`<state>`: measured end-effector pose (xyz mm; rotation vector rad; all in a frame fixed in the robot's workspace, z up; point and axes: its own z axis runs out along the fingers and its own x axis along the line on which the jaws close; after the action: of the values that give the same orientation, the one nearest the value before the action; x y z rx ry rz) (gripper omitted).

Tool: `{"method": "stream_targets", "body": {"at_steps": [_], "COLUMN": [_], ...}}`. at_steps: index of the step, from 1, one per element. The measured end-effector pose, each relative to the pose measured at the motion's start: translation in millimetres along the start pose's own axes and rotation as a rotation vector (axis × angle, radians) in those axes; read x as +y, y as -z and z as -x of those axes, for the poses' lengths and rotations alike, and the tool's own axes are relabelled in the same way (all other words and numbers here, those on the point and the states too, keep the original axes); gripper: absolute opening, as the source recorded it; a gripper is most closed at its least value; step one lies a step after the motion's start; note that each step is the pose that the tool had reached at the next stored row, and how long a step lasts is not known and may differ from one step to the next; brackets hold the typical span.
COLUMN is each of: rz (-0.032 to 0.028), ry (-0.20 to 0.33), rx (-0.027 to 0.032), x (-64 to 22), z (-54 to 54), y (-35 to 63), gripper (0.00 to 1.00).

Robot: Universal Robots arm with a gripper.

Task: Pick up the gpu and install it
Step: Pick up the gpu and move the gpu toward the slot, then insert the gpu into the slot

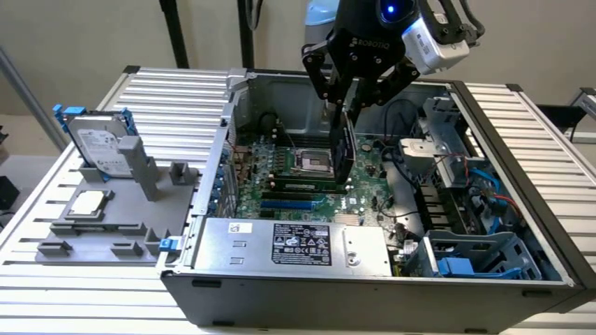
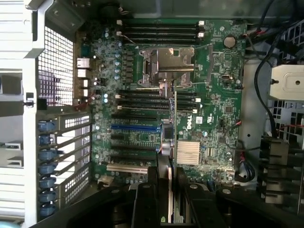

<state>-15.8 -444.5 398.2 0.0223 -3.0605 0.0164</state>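
The gpu hangs on edge, upright, inside the open computer case above the green motherboard. My gripper is shut on the card's upper edge. In the wrist view the gpu appears edge-on as a thin strip running out from between my two black fingers, crossing over the black and blue expansion slots. My gripper is centred over the board near the silver heatsink. Whether the card's lower edge touches the board I cannot tell.
A silver hard drive with blue rails and a small square CPU chip sit on a grey fixture to the exterior view's left. The power supply lies along the case's near side, with a drive cage and cables to the right.
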Motion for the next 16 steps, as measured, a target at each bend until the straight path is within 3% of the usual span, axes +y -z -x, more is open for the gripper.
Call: {"method": "stream_targets", "body": {"at_steps": [16], "rz": [-0.0005], "ry": [0.006], "rx": [0.0004], "x": [-0.1], "z": [0.6], "y": [0.0], "gripper": [0.27]}}
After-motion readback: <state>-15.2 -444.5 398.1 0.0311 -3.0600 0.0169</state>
